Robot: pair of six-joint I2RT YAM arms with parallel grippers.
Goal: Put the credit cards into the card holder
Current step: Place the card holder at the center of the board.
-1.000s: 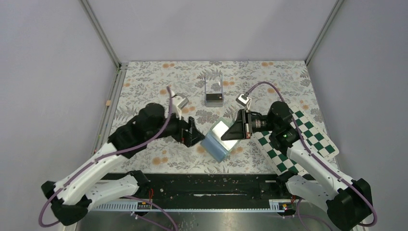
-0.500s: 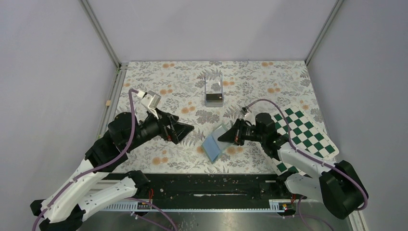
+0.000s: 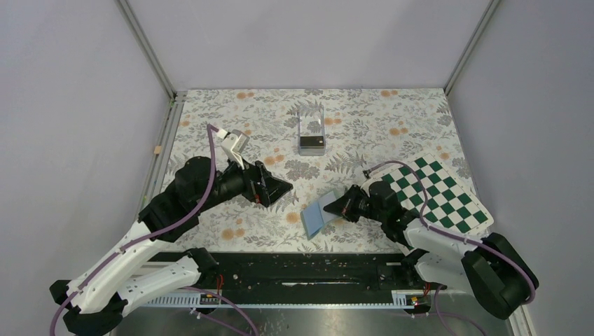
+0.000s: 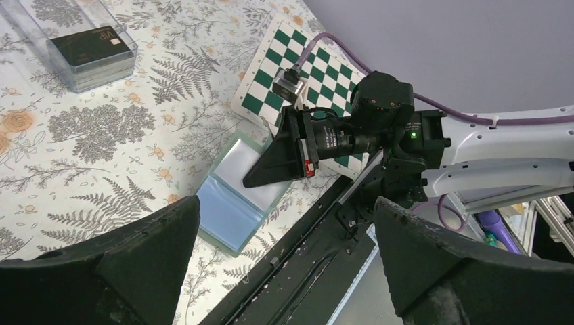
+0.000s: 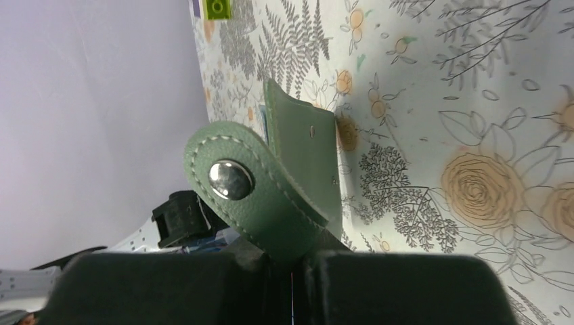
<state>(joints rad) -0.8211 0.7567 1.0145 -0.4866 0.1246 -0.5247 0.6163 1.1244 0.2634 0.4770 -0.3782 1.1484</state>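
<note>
The card holder (image 3: 316,215) is held open above the floral table, its pale blue-grey pockets facing up (image 4: 233,206). My right gripper (image 3: 341,205) sits low at its right edge, shut on the green snap strap (image 5: 233,181) of the card holder (image 5: 301,159). The right gripper's jaws (image 5: 294,261) are pressed together on that strap. My left gripper (image 3: 282,189) hovers open to the left of the holder, apart from it, with nothing between its fingers (image 4: 285,203). A black credit card (image 3: 312,143) lies in the clear box (image 4: 91,44) at the back.
The clear acrylic box (image 3: 311,124) stands at the back centre. A green-and-white chequered board (image 3: 438,192) lies at the right, under the right arm. The black rail (image 3: 294,269) runs along the near table edge.
My left gripper rose slightly and stayed open. The right arm dropped low and towards the near edge, still gripping the strap; the holder shifted slightly nearer.
</note>
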